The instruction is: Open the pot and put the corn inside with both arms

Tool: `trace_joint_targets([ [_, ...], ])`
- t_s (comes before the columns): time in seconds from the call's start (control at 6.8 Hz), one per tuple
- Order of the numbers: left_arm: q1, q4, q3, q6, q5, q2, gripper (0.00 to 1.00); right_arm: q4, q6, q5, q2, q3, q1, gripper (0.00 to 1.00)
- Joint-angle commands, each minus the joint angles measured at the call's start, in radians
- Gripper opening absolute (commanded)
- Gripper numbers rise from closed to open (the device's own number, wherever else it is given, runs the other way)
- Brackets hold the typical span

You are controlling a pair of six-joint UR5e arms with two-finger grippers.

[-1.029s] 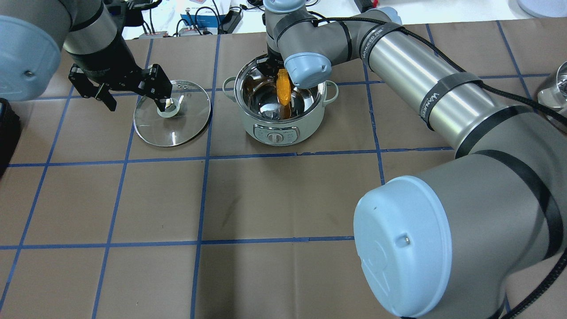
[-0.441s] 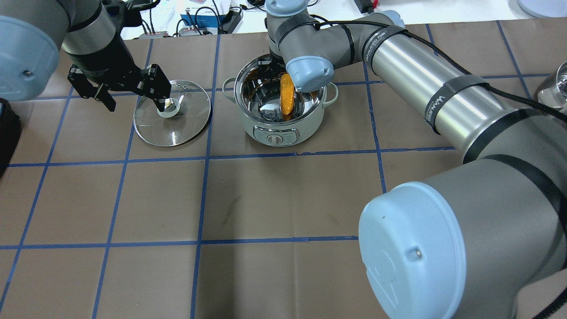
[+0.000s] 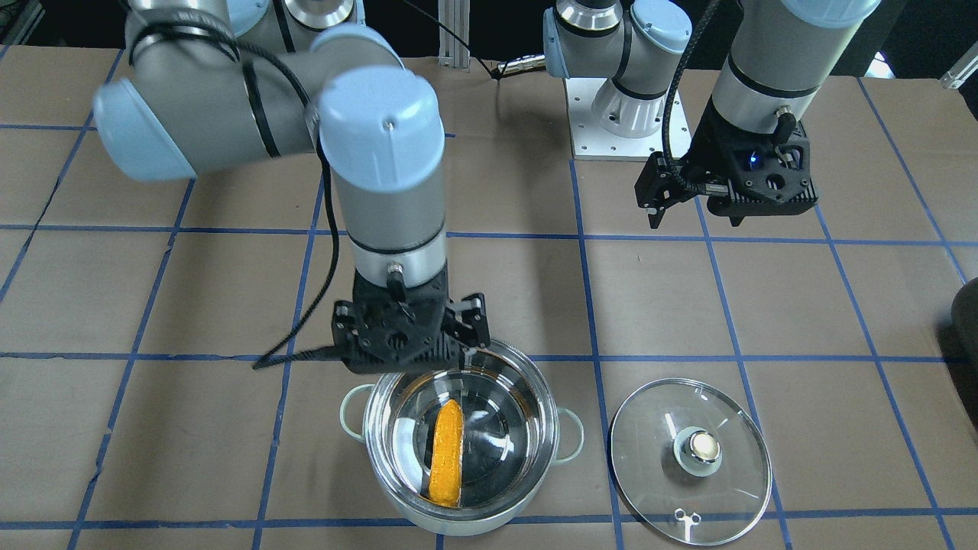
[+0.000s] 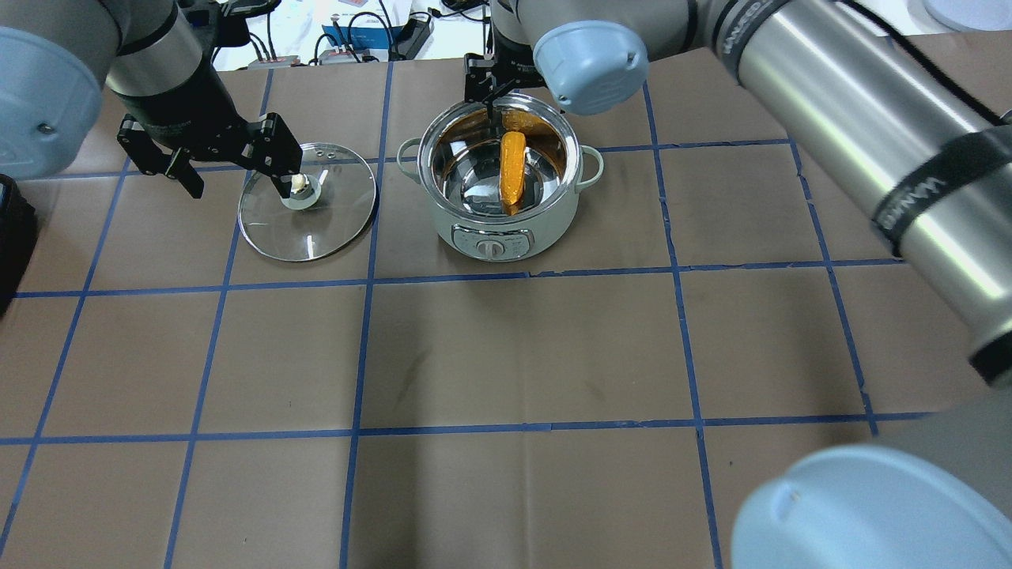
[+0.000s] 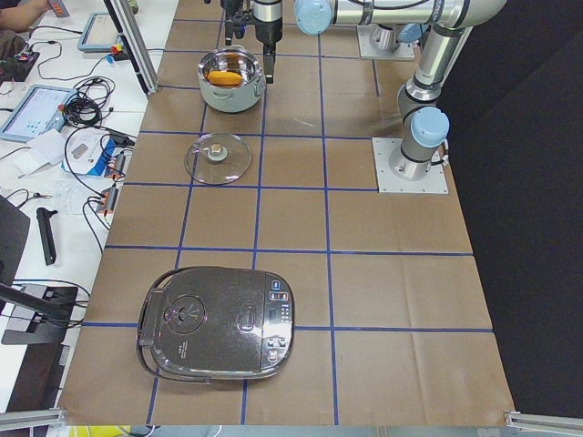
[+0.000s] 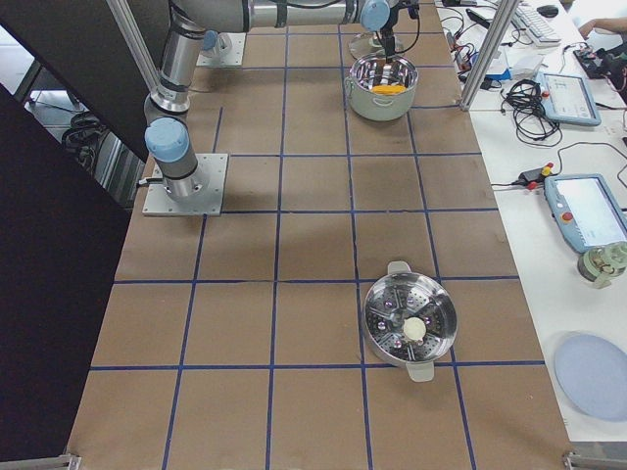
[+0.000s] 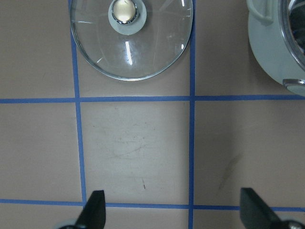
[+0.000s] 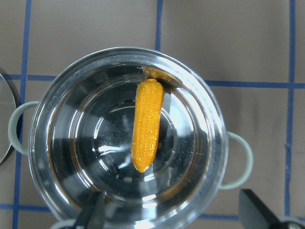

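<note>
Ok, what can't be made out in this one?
- Pot: left wrist view, cut off by the right edge, so the corn is out of frame there.
- Right gripper: overhead view, mostly hidden behind its own wrist cap.
- Left gripper and right gripper: both side views, too small to judge the jaws.
- Pot's front panel: overhead view, markings too small to read.

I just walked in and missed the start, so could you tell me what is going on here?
The corn lies inside the open pot, so the main step looks done. The right gripper hangs open and empty above the pot. The glass lid lies flat on the table beside the pot, and the left gripper hangs open near it, holding nothing.
</note>
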Motion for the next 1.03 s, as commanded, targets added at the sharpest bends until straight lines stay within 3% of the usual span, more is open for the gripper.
trace_joint_targets([
  [0.0,0.0,0.0,-0.001,0.0,0.0,0.0,1.0,0.305,-0.041,0.002,-0.218,0.039,-0.131,1.0],
  [0.15,-0.001,0.0,-0.001,0.0,0.0,0.0,1.0,0.334,-0.075,0.005,-0.311,0.094,-0.217,1.0],
  [0.44,-0.003,0.0,0.0,0.0,0.0,0.0,1.0,0.353,-0.159,-0.01,-0.426,0.251,-0.239,1.0],
  [0.88,-0.009,-0.002,-0.003,0.0,-0.028,-0.002,1.0,0.34,-0.164,-0.001,-0.439,0.27,-0.231,1.0],
])
